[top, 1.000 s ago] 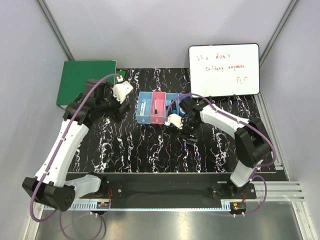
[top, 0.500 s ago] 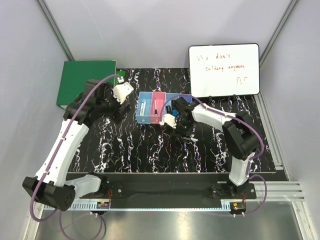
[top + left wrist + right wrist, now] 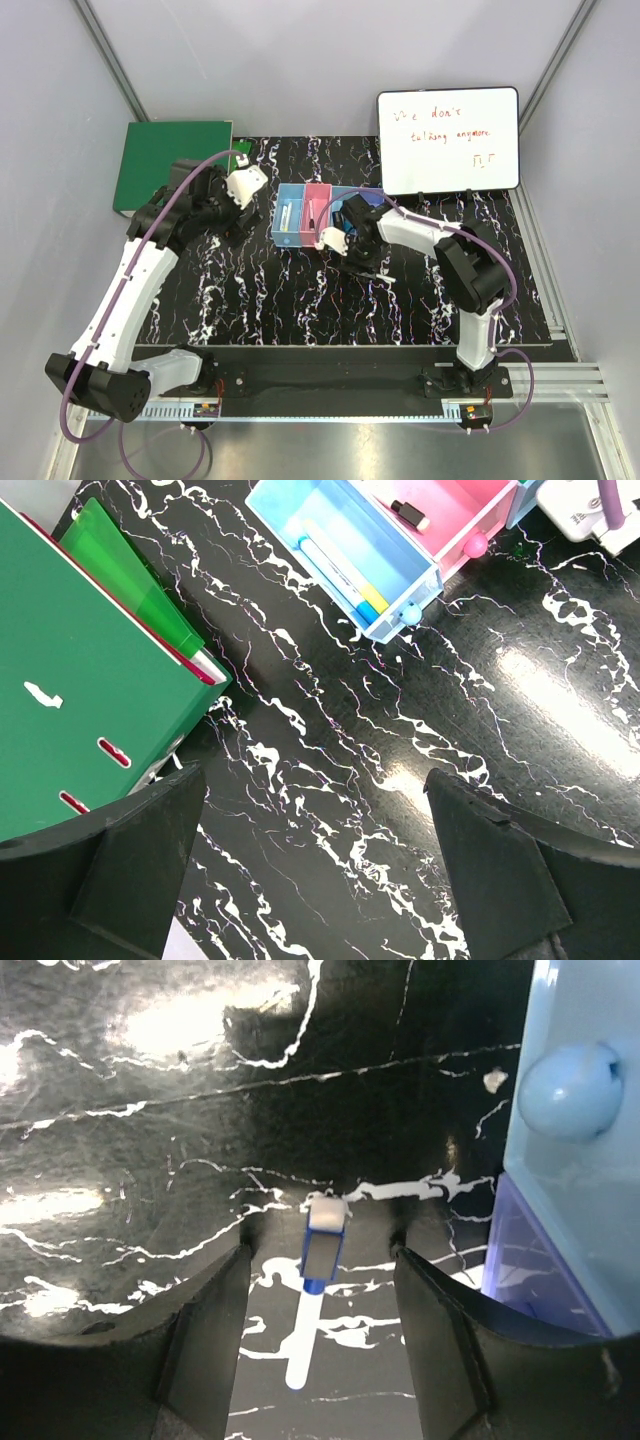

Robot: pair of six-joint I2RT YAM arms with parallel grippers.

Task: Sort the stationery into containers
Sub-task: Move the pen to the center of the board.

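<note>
Right gripper (image 3: 320, 1260) had swung left to the front of the joined pastel plastic bins (image 3: 575, 1210); its fingers (image 3: 210, 1340) stood apart astride a short blue-and-white marker (image 3: 322, 1245) lying on the black marbled table (image 3: 150, 1110), a pickup seemingly next; left gripper (image 3: 315, 810) gaped empty.

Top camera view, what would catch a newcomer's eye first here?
The whiteboard with red writing at the far right and the green binder at the far left stand out against the black marbled table. Between them sits a row of blue and pink bins, and just beside it the right gripper hangs open over a blue-and-white pen.
</note>
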